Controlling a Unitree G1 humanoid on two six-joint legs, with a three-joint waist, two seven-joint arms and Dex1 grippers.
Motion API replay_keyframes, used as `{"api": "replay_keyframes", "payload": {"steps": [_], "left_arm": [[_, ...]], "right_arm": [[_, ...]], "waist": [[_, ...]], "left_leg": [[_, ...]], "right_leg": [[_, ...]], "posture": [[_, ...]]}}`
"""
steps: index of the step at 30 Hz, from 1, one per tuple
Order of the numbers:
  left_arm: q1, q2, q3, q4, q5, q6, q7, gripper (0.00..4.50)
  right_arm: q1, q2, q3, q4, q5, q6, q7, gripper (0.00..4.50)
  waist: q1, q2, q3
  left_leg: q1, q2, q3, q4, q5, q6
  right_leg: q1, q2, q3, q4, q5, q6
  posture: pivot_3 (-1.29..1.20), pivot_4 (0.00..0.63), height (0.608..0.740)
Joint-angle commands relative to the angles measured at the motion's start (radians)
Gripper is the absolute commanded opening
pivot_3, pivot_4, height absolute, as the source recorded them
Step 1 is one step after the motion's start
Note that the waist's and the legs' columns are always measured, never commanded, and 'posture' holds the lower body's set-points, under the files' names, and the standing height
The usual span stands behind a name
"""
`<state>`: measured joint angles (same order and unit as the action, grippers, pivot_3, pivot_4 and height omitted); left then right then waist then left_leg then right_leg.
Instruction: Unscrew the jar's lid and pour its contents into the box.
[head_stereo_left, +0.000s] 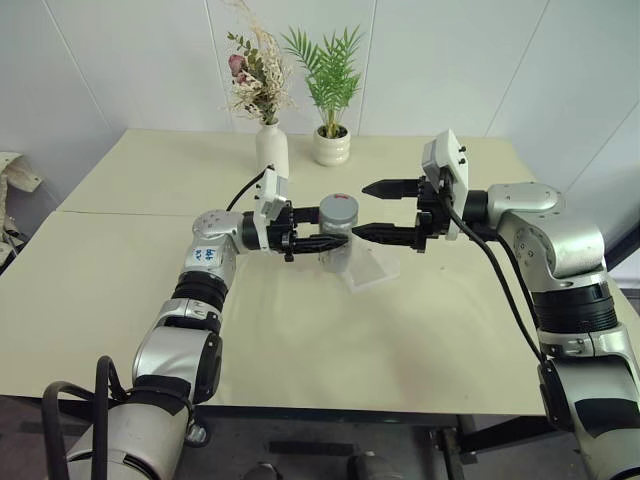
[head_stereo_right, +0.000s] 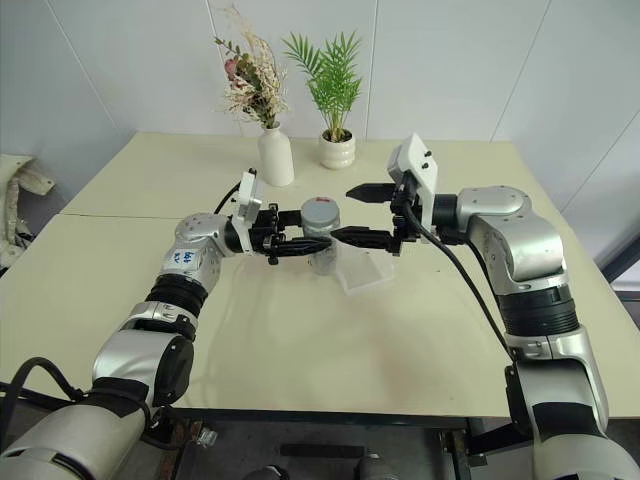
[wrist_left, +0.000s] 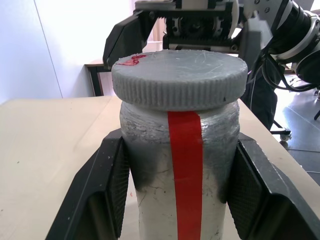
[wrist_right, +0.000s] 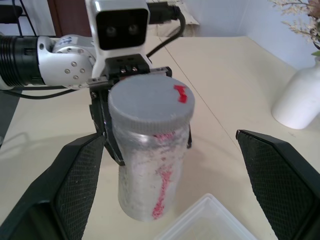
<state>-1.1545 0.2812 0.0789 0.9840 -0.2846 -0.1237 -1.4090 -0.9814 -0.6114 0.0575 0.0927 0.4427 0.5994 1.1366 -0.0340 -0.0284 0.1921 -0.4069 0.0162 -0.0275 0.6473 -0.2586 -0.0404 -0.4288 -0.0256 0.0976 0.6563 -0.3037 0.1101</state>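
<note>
My left gripper (head_stereo_left: 325, 242) is shut on the body of the jar (head_stereo_left: 338, 245), holding it upright over the table's middle. The jar is clear and frosted, with a red stripe (wrist_left: 186, 170) down its side. The grey ribbed lid (wrist_left: 179, 77) sits on top of it, with a red mark on it. My right gripper (head_stereo_left: 360, 210) is open just to the right of the lid, one finger (wrist_right: 80, 180) on each side and neither touching it. The clear box (head_stereo_left: 375, 268) lies on the table right beside the jar, under the right gripper. The contents are hidden behind the frosted wall.
A white vase (head_stereo_left: 271, 150) of dried flowers and a white pot (head_stereo_left: 331, 146) with a green plant stand at the back of the cream table (head_stereo_left: 300, 340). There is free room on the near half of the table and on its left side.
</note>
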Motion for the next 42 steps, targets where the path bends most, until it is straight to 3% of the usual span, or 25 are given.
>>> {"api": "replay_keyframes", "payload": {"steps": [1,24,42], "left_arm": [[-0.036,-0.01,0.008,-0.003,-0.004,-0.02,0.0,2.25],[-0.042,-0.037,0.005,-0.007,0.005,-0.044,-0.004,2.25],[-0.031,-0.025,0.011,-0.009,0.002,-0.04,0.0,2.25]], "right_arm": [[-0.033,0.02,-0.022,-0.018,0.02,-0.009,-0.009,4.4],[-0.138,0.186,0.051,0.156,-0.06,-0.104,-0.003,4.4],[-0.133,0.138,0.011,0.185,-0.083,-0.119,-0.002,4.4]], "waist": [[0.0,0.0,0.0],[0.0,0.0,0.0],[0.0,0.0,0.0]], "left_leg": [[0.0,0.0,0.0,0.0,0.0,0.0],[0.0,0.0,0.0,0.0,0.0,0.0],[0.0,0.0,0.0,0.0,0.0,0.0]], "right_leg": [[0.0,0.0,0.0,0.0,0.0,0.0],[0.0,0.0,0.0,0.0,0.0,0.0],[0.0,0.0,0.0,0.0,0.0,0.0]], "posture": [[0.0,0.15,0.74],[0.0,0.15,0.74],[0.0,0.15,0.74]]}}
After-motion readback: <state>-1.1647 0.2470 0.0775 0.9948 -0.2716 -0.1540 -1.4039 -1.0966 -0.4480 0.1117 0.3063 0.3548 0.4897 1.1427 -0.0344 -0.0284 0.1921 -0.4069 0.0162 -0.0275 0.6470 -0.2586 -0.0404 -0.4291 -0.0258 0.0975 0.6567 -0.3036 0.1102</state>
